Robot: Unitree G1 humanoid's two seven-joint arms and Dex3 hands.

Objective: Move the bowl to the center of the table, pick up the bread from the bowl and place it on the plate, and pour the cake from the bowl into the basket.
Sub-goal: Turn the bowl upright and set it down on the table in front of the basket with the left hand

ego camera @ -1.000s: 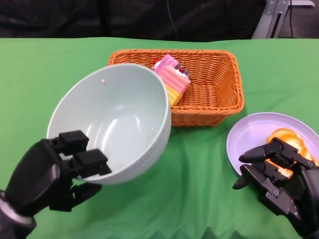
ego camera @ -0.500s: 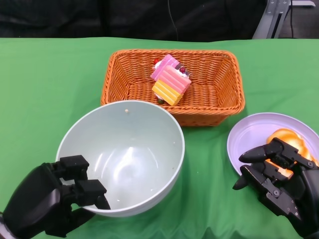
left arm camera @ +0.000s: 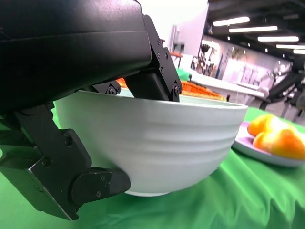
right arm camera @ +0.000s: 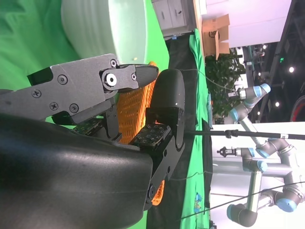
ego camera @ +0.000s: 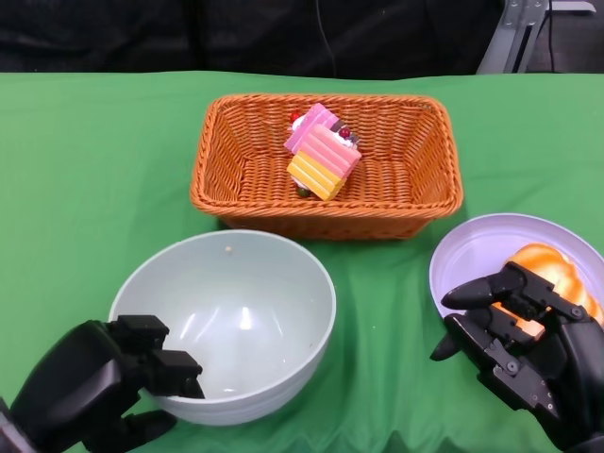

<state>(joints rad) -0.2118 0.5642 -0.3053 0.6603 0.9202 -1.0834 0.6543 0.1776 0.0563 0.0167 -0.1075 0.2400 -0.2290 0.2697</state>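
The pale green bowl (ego camera: pixel 231 321) stands upright and empty on the green cloth near the front. My left hand (ego camera: pixel 104 382) grips its near-left rim, fingers inside and thumb under the wall; the left wrist view shows the same grip on the bowl (left arm camera: pixel 162 143). The pink and yellow cake (ego camera: pixel 323 151) lies in the orange wicker basket (ego camera: pixel 425 189) behind the bowl. The golden bread (ego camera: pixel 552 278) sits on the lilac plate (ego camera: pixel 472 250) at the right. My right hand (ego camera: pixel 519 349) hovers at the plate's near edge, fingers apart, holding nothing.
The green cloth (ego camera: pixel 94 170) covers the whole table. A dark backdrop lies beyond its far edge. The right wrist view shows the bowl (right arm camera: pixel 102 24) and the basket (right arm camera: pixel 131 112) past my own fingers, with robot arms in the room behind.
The bowl has come down from a tilt over the basket to standing level on the cloth, nearer to me. The cake stayed in the basket. My right hand barely moved.
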